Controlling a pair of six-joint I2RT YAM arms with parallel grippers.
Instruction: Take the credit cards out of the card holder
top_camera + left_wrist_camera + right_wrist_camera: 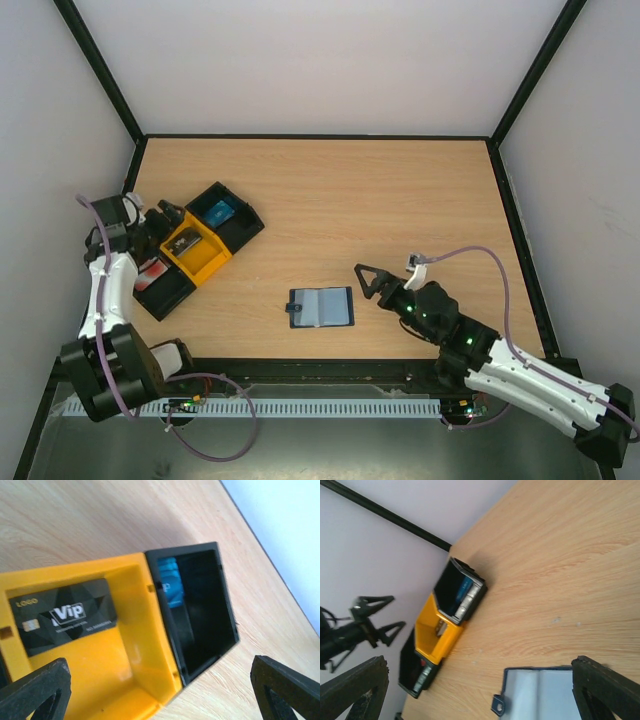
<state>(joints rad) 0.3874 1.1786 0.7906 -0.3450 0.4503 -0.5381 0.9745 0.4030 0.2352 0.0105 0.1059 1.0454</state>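
Top view, card holder [321,307]: lies opened flat on the table [400,200], mid-front; its closure tab points to 9 o'clock. The panels look pale grey-blue, and I cannot tell whether cards sit in the slots.
Top view, trays: a row of three at 10 o'clock from the card holder, well apart from it. The far black tray [243,228] holds a blue card [219,212], the yellow tray [208,265] a black card [188,240], and the near black tray [170,290] a red card [152,268].
Top view, left gripper [168,213]: at the row's 10 o'clock edge; its spread is unclear here.
Top view, right gripper [372,280]: fingers spread and empty, near the card holder at its 2 o'clock, not touching.
Left wrist, left gripper [159,680]: fingers wide apart with nothing pinched, above the yellow tray.
Left wrist, black card: flat on the yellow tray's floor, marked VIP, clear of the fingers.
Left wrist, blue card: inside the far black tray, at 3 o'clock of the yellow tray.
Right wrist, right gripper [479,680]: spread wide, empty.
Right wrist, card holder [540,692]: on the table at the frame's 6 o'clock.
Right wrist, trays: at 10 o'clock from the card holder, with the left gripper's parted fingers beyond.
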